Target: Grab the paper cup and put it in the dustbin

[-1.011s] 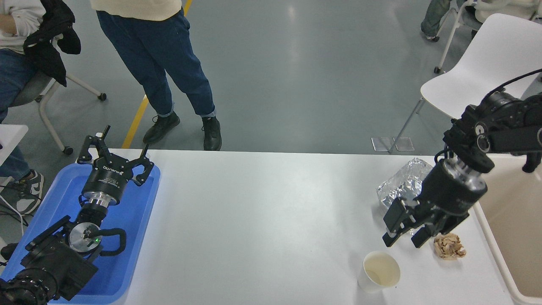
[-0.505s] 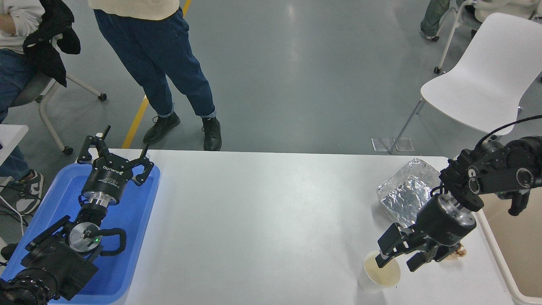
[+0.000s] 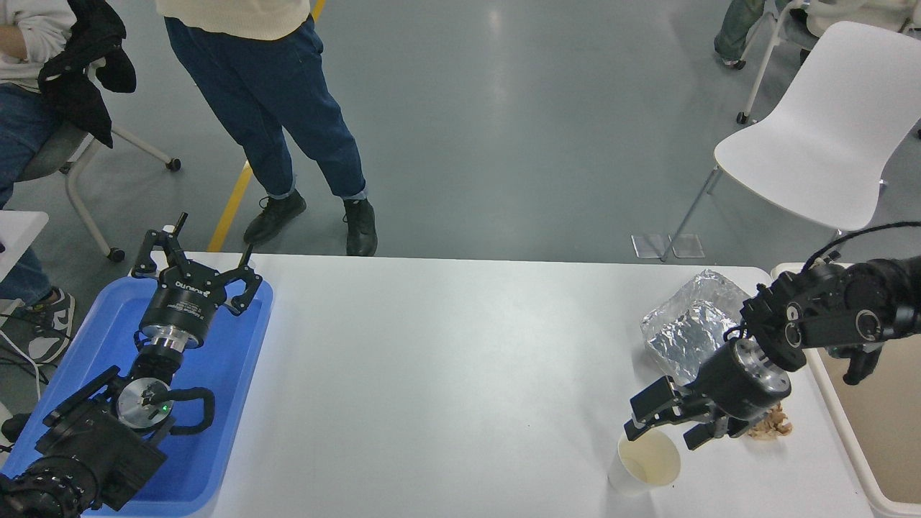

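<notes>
Dropping low since a second ago, my right gripper [image 3: 662, 428] hangs spread just over the cup's [image 3: 642, 464] far rim, lined up to straddle its wall. Upright near the table's [image 3: 446, 374] near right corner, it shows a white body, cream inside. Bin [image 3: 860, 439] waits rightward; left gripper [image 3: 193, 265] parked, spread.

Right gripper [image 3: 663, 424], jaws apart, above paper cup [image 3: 642, 464]

Bright, even overhead light, sharp focus throughout, with soft glare on the white table [image 3: 460, 374] and glossy floor [image 3: 504, 144].
</notes>
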Motion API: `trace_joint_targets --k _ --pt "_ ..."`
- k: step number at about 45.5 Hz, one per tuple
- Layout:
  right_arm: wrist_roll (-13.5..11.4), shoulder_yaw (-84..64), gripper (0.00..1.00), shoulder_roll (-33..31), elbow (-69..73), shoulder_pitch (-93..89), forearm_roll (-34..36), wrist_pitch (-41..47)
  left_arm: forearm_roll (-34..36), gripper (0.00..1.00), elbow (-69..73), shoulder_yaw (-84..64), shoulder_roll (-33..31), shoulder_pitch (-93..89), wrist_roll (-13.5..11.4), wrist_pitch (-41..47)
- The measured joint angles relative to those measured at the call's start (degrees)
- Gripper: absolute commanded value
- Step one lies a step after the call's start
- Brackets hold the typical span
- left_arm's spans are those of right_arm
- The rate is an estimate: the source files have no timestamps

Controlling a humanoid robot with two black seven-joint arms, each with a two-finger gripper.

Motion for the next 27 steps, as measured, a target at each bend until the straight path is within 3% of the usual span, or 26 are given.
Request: trace_joint_targets --k 6,9,18,22,27 --pt "0.00 0.21 0.96 0.04 -0.97 -1.15 0.02 -0.39 0.00 1.00 0.00 0.00 0.00 0.00 0.00 0.00" --pt "0.00 0.25 0.85 0.06 -1.23 -1.53 0.03 -0.45 0.00 1.00 0.00 0.00 0.00 0.00 0.00 0.00" --pt "0.04 0.33 0.81 0.06 -1.70 -2.68 0.00 -0.71 0.00 1.00 0.00 0.00 0.00 0.00 0.00 0.00" --pt "0.06 0.35 0.61 0.05 -1.82 -3.15 -0.08 -0.74 0.00 1.00 0.00 0.00 0.00 0.00 0.00 0.00" --pt "0.08 0.44 0.44 0.10 -1.91 -4.26 -0.12 -0.78 0.00 1.00 0.01 0.00 0.00 0.00 0.00 0.00"
